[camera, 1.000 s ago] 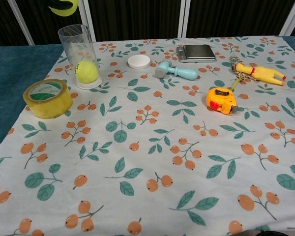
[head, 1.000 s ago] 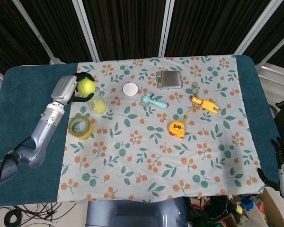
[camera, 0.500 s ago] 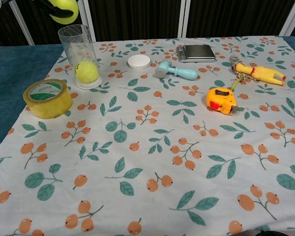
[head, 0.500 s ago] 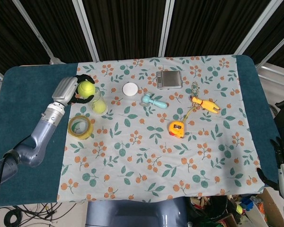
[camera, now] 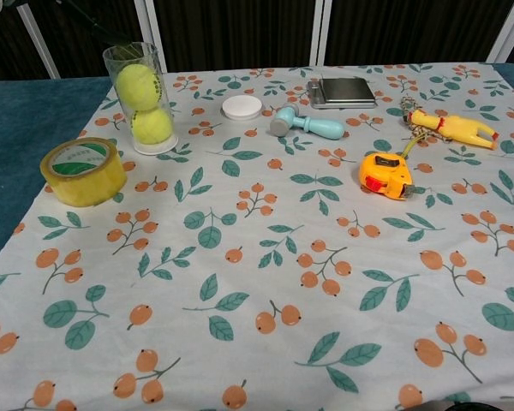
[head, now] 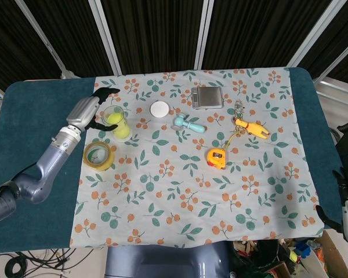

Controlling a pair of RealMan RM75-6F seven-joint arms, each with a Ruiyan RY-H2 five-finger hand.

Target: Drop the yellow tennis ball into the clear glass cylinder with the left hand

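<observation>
The clear glass cylinder (camera: 140,96) stands upright at the far left of the surface (head: 180,191), on a floral cloth printed with orange berries and green leaves over dark blue felt. Two fuzzy balls are stacked inside it: the yellow tennis ball (camera: 137,85) sits on top of a second ball (camera: 151,125), both seen through the smooth transparent wall.

In the chest view the left robot hand is almost wholly cut off by the top edge. In the head view the left robot hand (head: 88,111), grey-backed with dark fingers (head: 107,91), is just left of the cylinder with its fingers spread apart, holding nothing; whether a fingertip touches the glass is hard to tell. The right robot hand (head: 343,191) shows only partly at the right frame edge, its fingers spread open and holding nothing.

A glossy roll of yellow tape (camera: 83,170) lies near the cylinder. Further right lie a white round lid (camera: 242,107), a pale blue handled tool (camera: 306,123), and an orange tape measure (camera: 386,175).
</observation>
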